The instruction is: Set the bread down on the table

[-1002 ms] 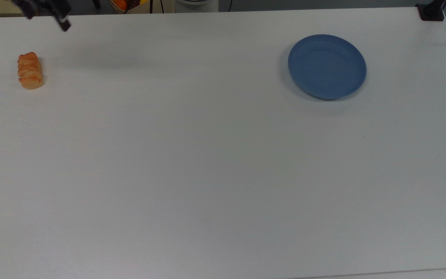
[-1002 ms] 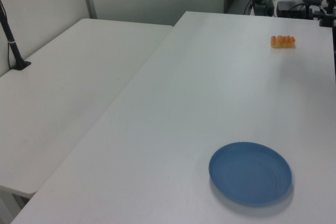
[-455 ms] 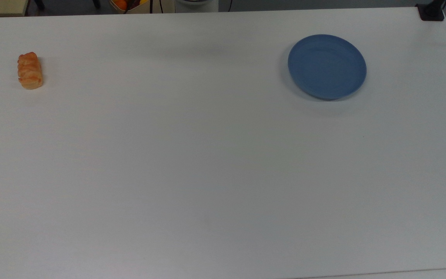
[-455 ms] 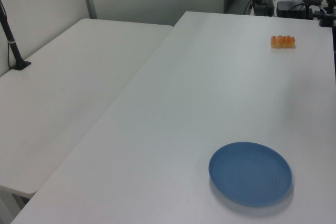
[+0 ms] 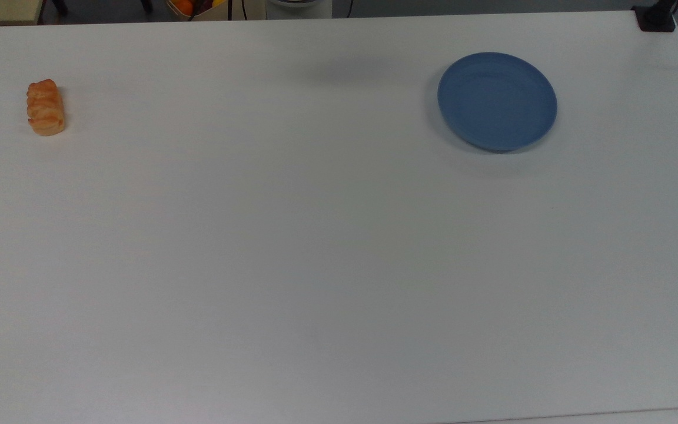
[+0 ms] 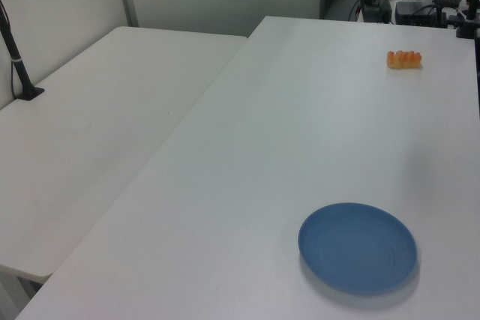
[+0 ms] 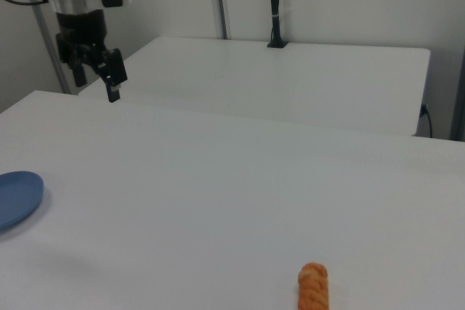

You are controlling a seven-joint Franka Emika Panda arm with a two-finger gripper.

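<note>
We had the bread (image 5: 45,108) sitting flat on the worktop (image 5: 315,247), near the top view's left edge and well apart from the blue plate (image 5: 497,101), which sat over by the top view's right. The bread touched nothing but the worktop surface. In the right view the end effector (image 7: 94,79) hung up off the surface at the near side of the worktop, toward the right view's upper left, fingers spread and nothing between them. The bread (image 7: 314,286) lay at the right view's bottom, right of centre, so it was down and to the right view's right of the end effector, with a stretch of the worktop between them. The plate (image 7: 18,197) was the nearer of the two things to the end effector. The bread's long axis ran up-down in the top view, i.e. across the short way of the worktop; in the left view the bread (image 6: 403,59) read as lying left-right, near the far end, with the plate (image 6: 357,247) close to the camera. Our read was that the placement was done (bread down, released, not on the plate). If a regrasp were needed, we judged that the fingers should close across the short width, square to that long axis. There was only one arm, so no choice of side.
</note>
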